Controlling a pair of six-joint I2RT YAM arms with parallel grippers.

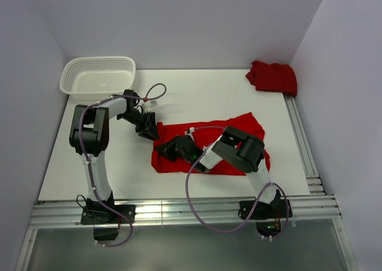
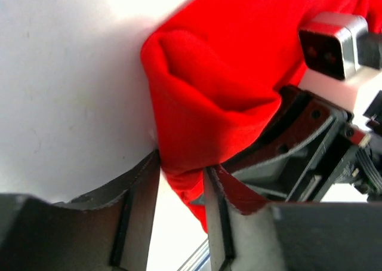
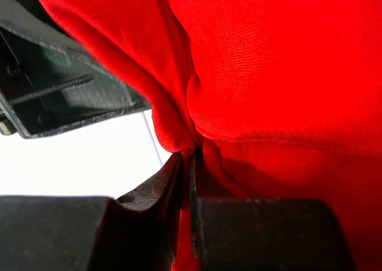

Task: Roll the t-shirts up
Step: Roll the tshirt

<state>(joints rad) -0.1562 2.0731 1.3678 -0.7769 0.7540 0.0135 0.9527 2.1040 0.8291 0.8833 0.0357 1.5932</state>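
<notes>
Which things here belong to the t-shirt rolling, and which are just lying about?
Part of the job:
- spread t-shirt, mid-table
- crumpled t-shirt, far right corner, untouched
- left gripper and right gripper, the left still closing on the spread t-shirt's left end, the right pinching it

Lying about:
- basket, far left corner, touched by neither arm

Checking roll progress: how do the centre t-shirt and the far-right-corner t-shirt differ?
The centre t-shirt lies mostly spread flat; the corner t-shirt is a bunched heap. The centre t-shirt has its edge between the fingers of the left gripper and right gripper; the corner t-shirt is untouched. Both are plain red.
</notes>
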